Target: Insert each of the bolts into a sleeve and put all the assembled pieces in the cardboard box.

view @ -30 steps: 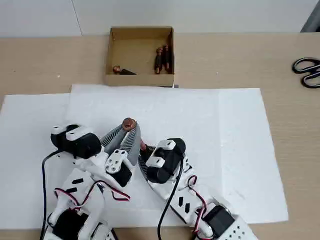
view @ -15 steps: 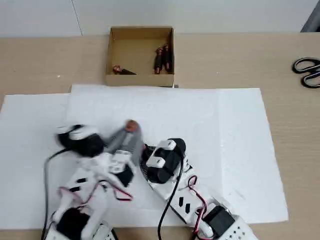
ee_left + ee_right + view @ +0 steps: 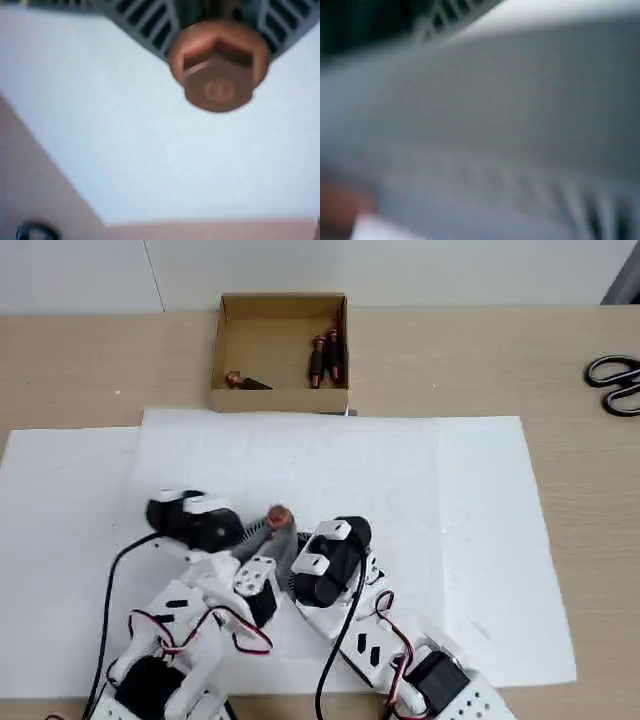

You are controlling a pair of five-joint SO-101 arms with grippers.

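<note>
A copper bolt with a hex head (image 3: pixel 279 515) stands upright in my left gripper (image 3: pixel 277 530), which is shut on it over the white paper (image 3: pixel 450 520). In the left wrist view the bolt head (image 3: pixel 217 70) sticks out between the grey ribbed fingers (image 3: pixel 140 17). My right gripper (image 3: pixel 297 545) sits right beside it, its tip hidden behind the left one. The right wrist view looks closely at a grey ribbed surface (image 3: pixel 485 125). The cardboard box (image 3: pixel 265 340) stands at the far side and holds two assembled pieces (image 3: pixel 325 358) and a third piece (image 3: pixel 240 381).
Black scissors (image 3: pixel 615 383) lie at the far right of the wooden table (image 3: pixel 480 360). Both arm bodies crowd the near edge of the paper. Bare paper stretches between the grippers and the box.
My left arm has swung right and nearer, carrying the bolt from mid-paper up against the right gripper. The right arm has kept still.
</note>
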